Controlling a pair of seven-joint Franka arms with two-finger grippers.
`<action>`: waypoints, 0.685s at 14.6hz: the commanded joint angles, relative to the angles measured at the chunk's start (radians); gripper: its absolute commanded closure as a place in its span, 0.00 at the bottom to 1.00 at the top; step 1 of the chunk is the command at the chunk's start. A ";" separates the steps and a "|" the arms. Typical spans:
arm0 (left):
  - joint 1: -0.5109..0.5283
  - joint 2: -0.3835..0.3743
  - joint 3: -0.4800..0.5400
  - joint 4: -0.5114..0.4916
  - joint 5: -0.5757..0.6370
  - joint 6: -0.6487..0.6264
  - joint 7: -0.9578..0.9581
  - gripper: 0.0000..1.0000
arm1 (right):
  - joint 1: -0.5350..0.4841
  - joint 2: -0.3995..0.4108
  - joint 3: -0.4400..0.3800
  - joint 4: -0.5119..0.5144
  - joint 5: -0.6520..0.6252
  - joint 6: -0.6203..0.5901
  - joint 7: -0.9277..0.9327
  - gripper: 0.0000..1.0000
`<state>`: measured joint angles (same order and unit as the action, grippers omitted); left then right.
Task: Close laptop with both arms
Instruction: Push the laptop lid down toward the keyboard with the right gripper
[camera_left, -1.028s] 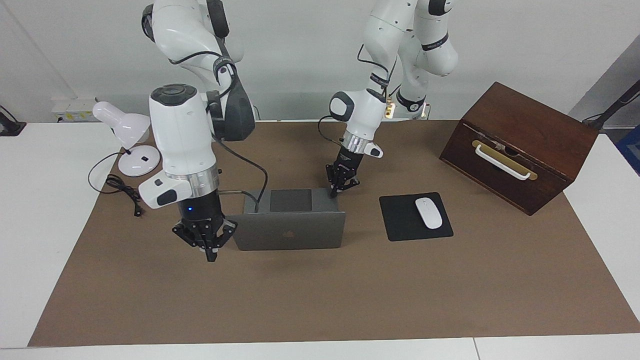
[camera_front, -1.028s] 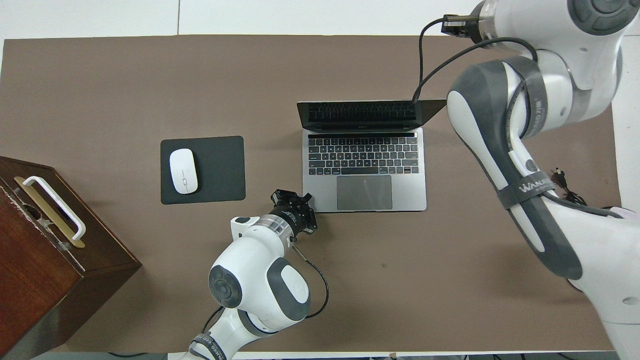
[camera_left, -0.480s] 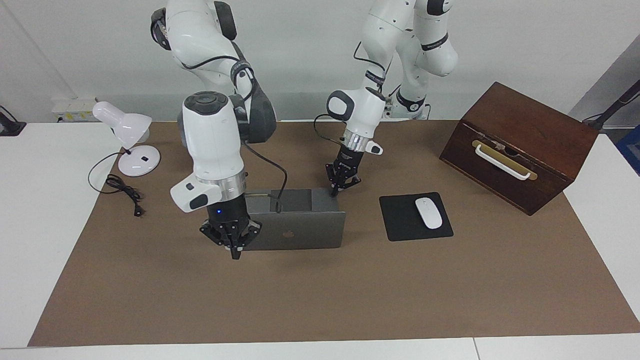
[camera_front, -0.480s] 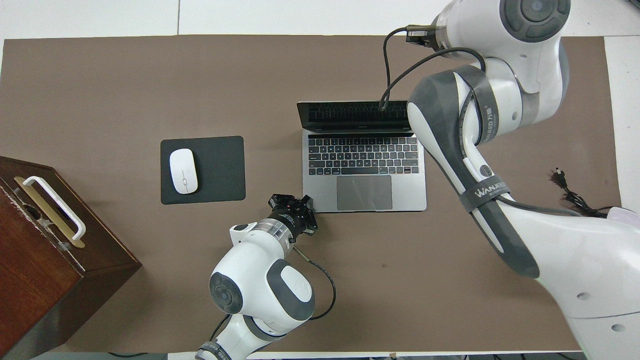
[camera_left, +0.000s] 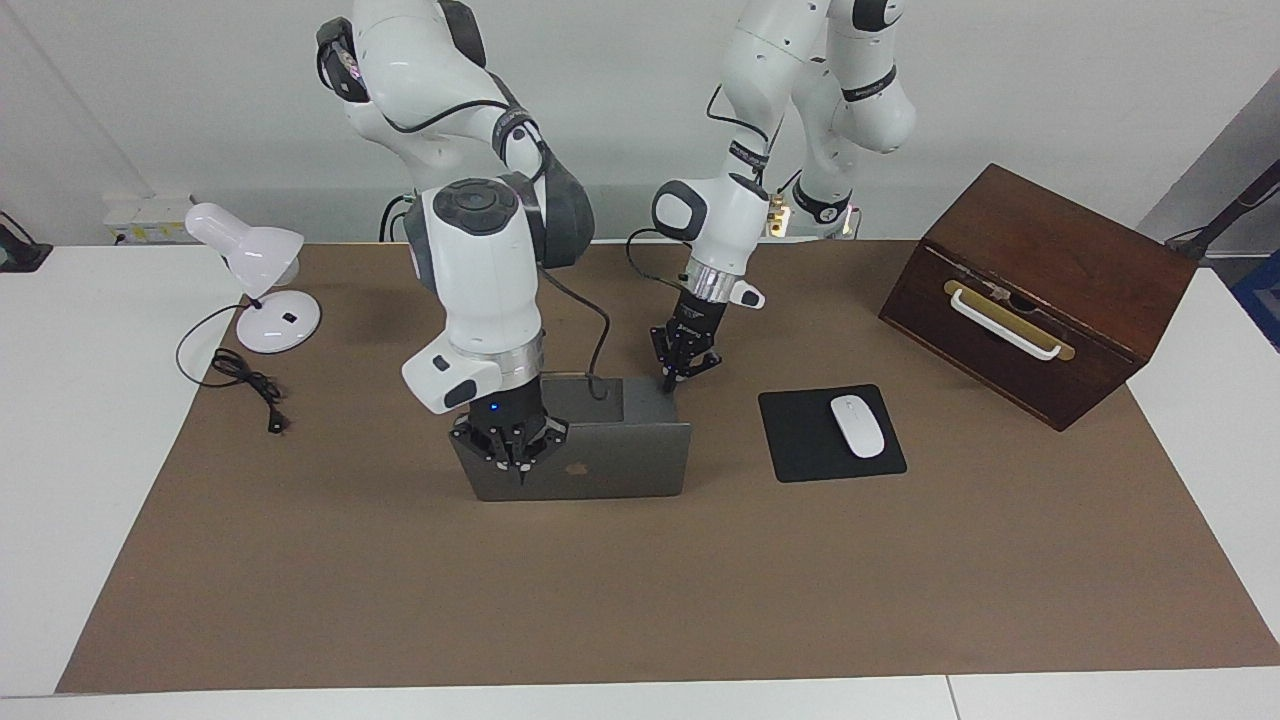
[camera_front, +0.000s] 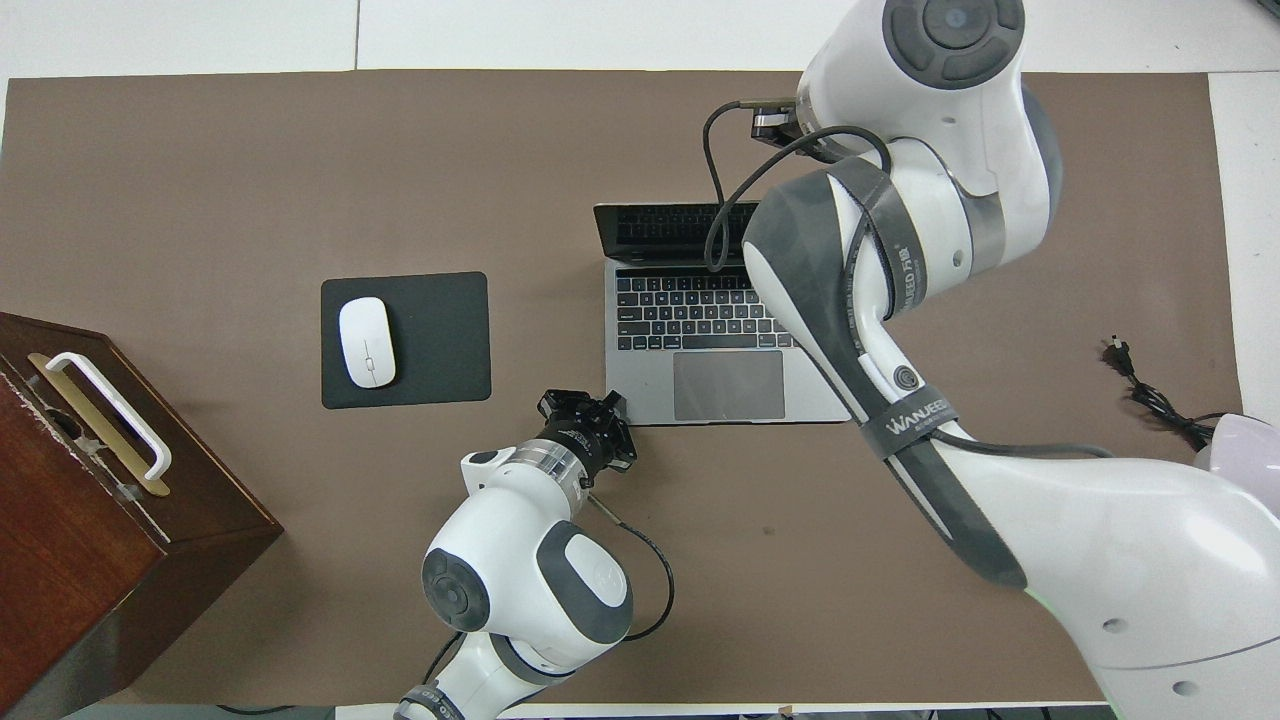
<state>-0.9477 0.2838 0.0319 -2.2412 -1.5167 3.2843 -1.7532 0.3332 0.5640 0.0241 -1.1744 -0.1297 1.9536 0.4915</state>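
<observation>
The silver-grey laptop stands open on the brown mat, lid upright with its apple logo facing away from the robots. Its keyboard shows in the overhead view. My right gripper is shut, on the side of the lid's outer face, toward the right arm's end. I cannot tell whether it touches the lid. In the overhead view its own arm hides it. My left gripper is shut, its tip at the base's corner nearest the robots, toward the left arm's end. It also shows in the overhead view.
A black mouse pad with a white mouse lies beside the laptop toward the left arm's end. A dark wooden box stands past it. A white lamp and its cable sit at the right arm's end.
My right arm has swung in from beside the laptop, and its gripper is now on the side of the lid's outer face. The left gripper has hardly moved. The lid stays upright.
</observation>
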 joint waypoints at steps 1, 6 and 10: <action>-0.046 0.055 0.005 0.002 -0.043 0.000 -0.002 1.00 | -0.006 0.027 0.025 0.045 -0.008 -0.039 0.027 1.00; -0.046 0.058 0.005 0.002 -0.048 0.003 -0.002 1.00 | -0.008 0.022 0.027 0.045 0.018 -0.048 0.025 1.00; -0.048 0.060 0.005 0.000 -0.057 0.003 -0.002 1.00 | -0.010 0.020 0.042 0.044 0.042 -0.076 0.025 1.00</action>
<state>-0.9641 0.2863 0.0327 -2.2385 -1.5372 3.2994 -1.7532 0.3336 0.5655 0.0449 -1.1642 -0.1070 1.9047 0.5013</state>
